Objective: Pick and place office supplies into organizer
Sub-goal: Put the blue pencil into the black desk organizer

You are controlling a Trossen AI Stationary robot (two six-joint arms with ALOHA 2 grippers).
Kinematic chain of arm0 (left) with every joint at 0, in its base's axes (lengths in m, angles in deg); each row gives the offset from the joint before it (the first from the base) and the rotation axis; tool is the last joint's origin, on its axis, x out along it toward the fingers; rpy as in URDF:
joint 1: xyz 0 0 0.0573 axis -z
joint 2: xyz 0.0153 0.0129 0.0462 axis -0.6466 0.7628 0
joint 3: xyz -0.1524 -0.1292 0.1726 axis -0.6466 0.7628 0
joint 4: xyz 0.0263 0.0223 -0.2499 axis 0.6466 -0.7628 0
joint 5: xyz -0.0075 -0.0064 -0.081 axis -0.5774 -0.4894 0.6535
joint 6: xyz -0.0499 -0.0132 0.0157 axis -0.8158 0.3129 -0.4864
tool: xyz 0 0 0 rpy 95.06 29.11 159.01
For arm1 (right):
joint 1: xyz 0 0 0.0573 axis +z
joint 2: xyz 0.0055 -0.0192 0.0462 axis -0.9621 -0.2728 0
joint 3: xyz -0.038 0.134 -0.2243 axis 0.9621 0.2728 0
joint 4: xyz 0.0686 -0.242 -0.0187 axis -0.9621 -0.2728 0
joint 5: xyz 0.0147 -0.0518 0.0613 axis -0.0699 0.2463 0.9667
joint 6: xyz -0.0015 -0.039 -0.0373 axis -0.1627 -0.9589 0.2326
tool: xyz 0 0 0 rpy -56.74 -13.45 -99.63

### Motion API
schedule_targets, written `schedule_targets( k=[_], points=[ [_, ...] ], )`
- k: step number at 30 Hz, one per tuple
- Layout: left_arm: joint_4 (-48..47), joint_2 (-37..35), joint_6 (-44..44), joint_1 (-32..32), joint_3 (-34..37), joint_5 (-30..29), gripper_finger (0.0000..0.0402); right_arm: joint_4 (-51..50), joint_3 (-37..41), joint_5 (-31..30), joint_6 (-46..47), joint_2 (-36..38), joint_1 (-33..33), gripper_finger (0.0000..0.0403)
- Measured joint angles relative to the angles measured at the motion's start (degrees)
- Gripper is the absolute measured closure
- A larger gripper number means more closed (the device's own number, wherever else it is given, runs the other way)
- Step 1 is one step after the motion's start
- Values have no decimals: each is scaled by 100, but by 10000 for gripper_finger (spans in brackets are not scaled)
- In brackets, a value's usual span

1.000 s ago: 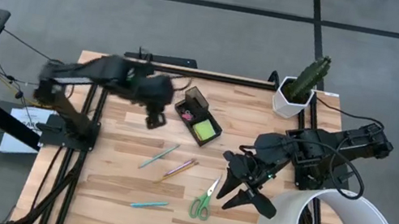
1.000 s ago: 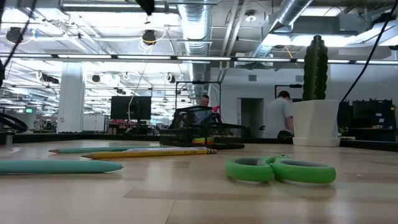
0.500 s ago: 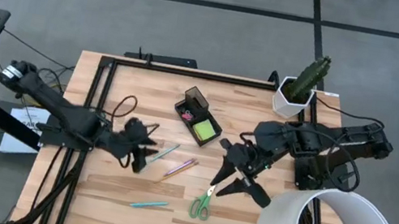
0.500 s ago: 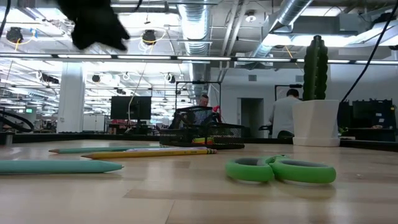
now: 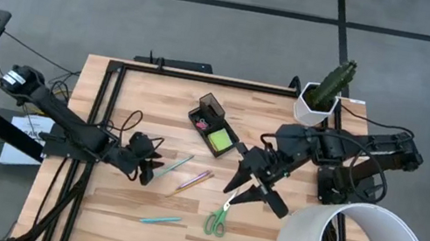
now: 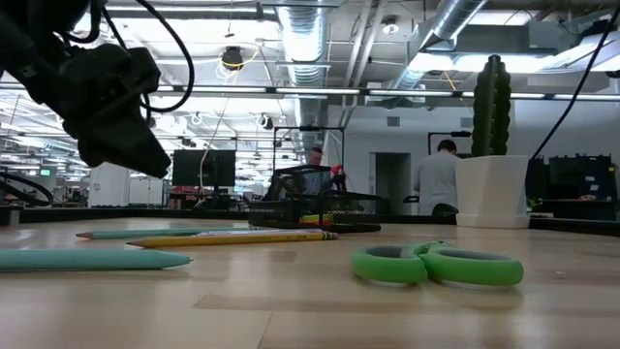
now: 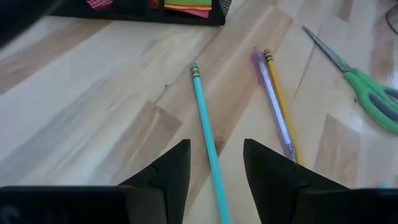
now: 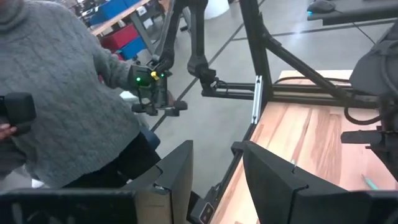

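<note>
Left gripper (image 7: pixel 214 165) spread over teal pencil (image 7: pixel 206 127); pencil axis toward organizer (image 7: pixel 134 7).

Two dark jointed arms, black looping cables, black wedge-shaped pincer fingers (image 7: pixel 174 168)

The left end effector (image 5: pixel 147 171) has swung down beside the teal pencil (image 5: pixel 171 167).
</note>
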Motion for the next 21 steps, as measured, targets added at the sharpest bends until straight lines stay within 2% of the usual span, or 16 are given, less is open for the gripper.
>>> schedule_targets(
  k=[8,14,21],
  points=[
    [69,563,-311,84,14,0,262,2,0,-12,309,0,-2,268],
    [821,1307,-385,528,15,-7,262,24,0,-17,393,0,0,270],
    [986,2264,-891,730,-11,-525,262,120,0,-20,395,0,0,270]
  ],
)
